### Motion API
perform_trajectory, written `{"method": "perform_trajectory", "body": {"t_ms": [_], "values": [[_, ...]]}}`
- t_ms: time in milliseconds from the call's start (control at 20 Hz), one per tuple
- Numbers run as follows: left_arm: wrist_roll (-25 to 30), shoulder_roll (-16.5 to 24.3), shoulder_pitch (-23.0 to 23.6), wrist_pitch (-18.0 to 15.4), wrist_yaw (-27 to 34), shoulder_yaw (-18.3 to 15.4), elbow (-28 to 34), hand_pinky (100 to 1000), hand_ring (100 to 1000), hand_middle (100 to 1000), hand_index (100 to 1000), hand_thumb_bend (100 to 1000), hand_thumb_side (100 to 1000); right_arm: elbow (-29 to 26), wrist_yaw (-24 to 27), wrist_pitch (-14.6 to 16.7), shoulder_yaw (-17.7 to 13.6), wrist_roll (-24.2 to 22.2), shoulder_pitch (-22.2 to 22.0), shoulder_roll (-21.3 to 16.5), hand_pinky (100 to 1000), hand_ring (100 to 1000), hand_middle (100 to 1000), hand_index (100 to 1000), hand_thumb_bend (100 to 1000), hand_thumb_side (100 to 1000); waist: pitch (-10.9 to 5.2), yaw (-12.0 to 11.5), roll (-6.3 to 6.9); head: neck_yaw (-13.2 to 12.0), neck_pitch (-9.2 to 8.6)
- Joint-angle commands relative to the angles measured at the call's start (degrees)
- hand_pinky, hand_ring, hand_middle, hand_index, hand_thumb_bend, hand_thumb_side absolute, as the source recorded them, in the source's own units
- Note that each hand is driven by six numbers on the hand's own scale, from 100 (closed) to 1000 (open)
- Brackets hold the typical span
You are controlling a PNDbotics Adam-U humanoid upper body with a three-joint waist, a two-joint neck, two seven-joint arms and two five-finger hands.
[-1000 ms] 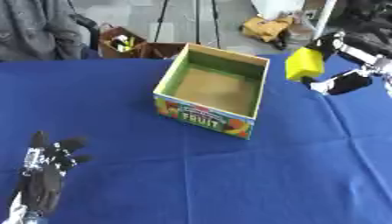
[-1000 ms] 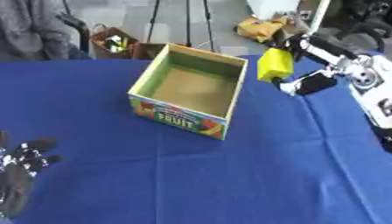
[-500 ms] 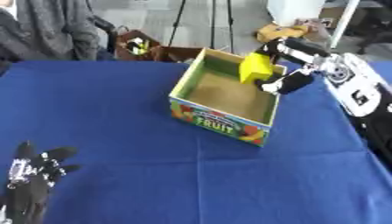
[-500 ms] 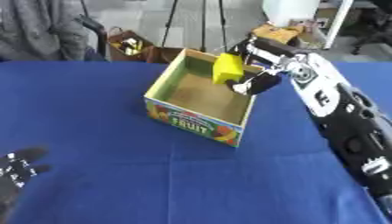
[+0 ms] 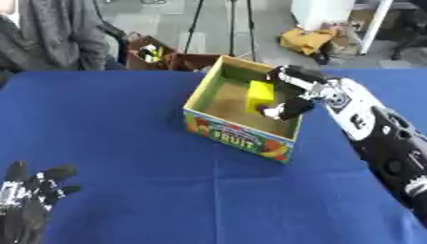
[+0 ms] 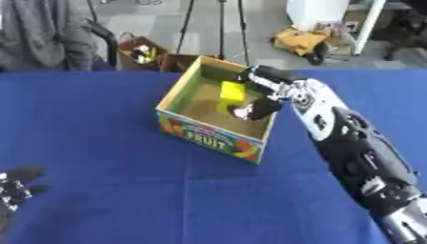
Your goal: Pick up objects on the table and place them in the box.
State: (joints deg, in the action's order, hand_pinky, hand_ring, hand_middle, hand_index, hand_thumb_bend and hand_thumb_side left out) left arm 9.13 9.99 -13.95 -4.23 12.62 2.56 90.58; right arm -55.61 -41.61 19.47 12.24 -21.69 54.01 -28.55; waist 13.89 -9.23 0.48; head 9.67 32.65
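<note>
A cardboard fruit box [image 5: 238, 138] stands open on the blue table, a little right of the middle. My right hand [image 5: 289, 90] reaches over the box's right wall and is inside it, fingers curled round a yellow block [image 5: 259, 96] held above the box floor. My left hand [image 5: 32, 202] rests open at the lower left corner, fingers pointing right, holding nothing.
The blue tablecloth [image 5: 116, 143] covers the whole table around the box. Beyond the far edge are a person in grey, a tripod, a brown box with items [image 5: 158, 55] and a yellow bag [image 5: 309, 40] on the floor.
My right hand has carried the yellow block from beside the box's right wall over the rim and down into the box. The camera has shifted too. The left hand stays put.
</note>
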Motion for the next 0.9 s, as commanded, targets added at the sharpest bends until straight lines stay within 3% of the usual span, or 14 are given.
{"method": "perform_trajectory", "body": {"t_ms": [50, 300, 400, 500, 650, 900], "values": [[0.30, 0.36, -0.55, -0.11, 0.12, 0.16, 1.01, 732, 860, 707, 666, 482, 1000, -2.07, -2.28, 1.29, 0.61, -1.31, 1.29, -0.74, 895, 893, 853, 858, 481, 593, -0.87, 0.24, 0.01, 0.16, -0.34], [0.29, 0.38, -0.37, -0.18, 0.06, -0.04, 0.97, 732, 860, 707, 666, 483, 1000, -6.18, -1.20, 2.10, 1.55, -2.50, 0.21, -1.62, 906, 911, 893, 882, 508, 602, -1.11, 1.25, -0.18, -0.23, -0.14], [0.18, 0.50, -0.13, -0.21, 0.01, -0.23, 0.94, 732, 860, 707, 666, 484, 1000, -10.11, 2.01, 2.32, 1.74, -0.87, -0.77, -3.07, 862, 877, 814, 850, 388, 591, -1.37, 2.45, -0.30, -0.93, 0.00], [-0.04, 0.64, 0.16, -0.30, -0.04, -0.53, 0.90, 733, 861, 706, 666, 484, 1000, -14.66, 7.03, 1.01, 1.89, 1.52, -2.41, -4.91, 832, 861, 791, 843, 346, 568, -1.60, 3.66, -0.42, -1.77, 0.14], [-0.54, 0.96, 0.45, -0.47, -0.11, -1.15, 0.89, 732, 861, 707, 666, 485, 1000, -22.34, 16.34, -2.44, 1.48, 5.47, -5.65, -8.00, 799, 855, 779, 833, 100, 651, -2.05, 5.65, -0.64, -3.19, 0.50], [-1.64, 1.19, 0.61, -0.74, -0.12, -2.25, 1.05, 731, 860, 705, 665, 484, 1000, -38.00, 35.69, -10.58, -1.49, 13.53, -16.46, -13.52, 751, 847, 757, 823, 100, 792, -2.31, 8.44, -0.56, -5.95, 0.46]]}}
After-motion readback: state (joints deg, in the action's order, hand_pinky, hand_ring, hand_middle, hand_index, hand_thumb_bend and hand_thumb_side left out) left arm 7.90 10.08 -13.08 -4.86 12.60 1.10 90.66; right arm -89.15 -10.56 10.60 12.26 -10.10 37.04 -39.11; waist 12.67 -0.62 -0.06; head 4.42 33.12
